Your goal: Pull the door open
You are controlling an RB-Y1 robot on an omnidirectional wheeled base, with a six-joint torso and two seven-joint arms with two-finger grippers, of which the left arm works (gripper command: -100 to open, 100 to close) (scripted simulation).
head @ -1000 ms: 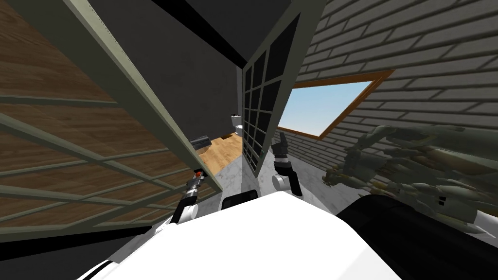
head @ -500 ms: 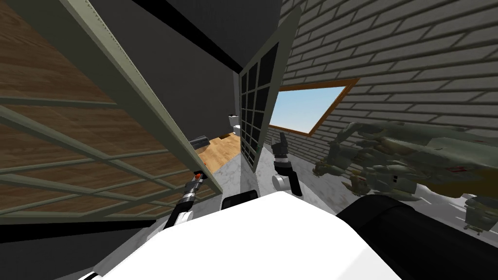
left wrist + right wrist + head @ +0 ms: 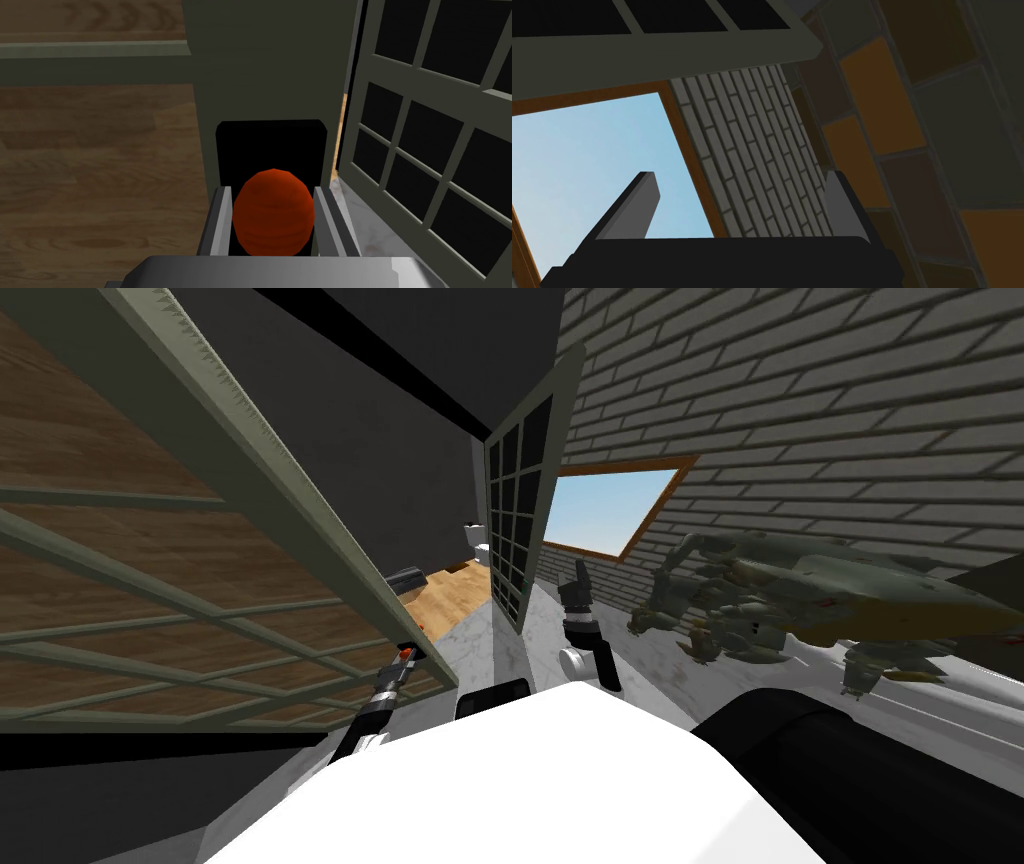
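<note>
A grey-green framed door (image 3: 200,578) with grid bars over wood-look panes swings out on my left. Its round red knob (image 3: 273,212) sits on a black plate (image 3: 272,145) at the door's edge. My left gripper (image 3: 272,220) is shut on the knob, one finger pressing each side; in the head view the left gripper (image 3: 404,656) meets the door's edge. A second door leaf (image 3: 515,518) with black panes stands ahead, angled outward. My right gripper (image 3: 577,578) is raised beside that leaf, open and holding nothing.
Between the two leaves lies a gap showing an orange-brown wood floor (image 3: 450,593) and a white fixture (image 3: 480,538). A brick wall (image 3: 800,398) with a wood-framed window (image 3: 600,513) runs on the right. A grey-green cluttered object (image 3: 800,598) sits low on the right.
The whole head view has swung, so the window and the cluttered object slid leftward. My left gripper stays on the knob and sits slightly lower. The right arm holds its pose.
</note>
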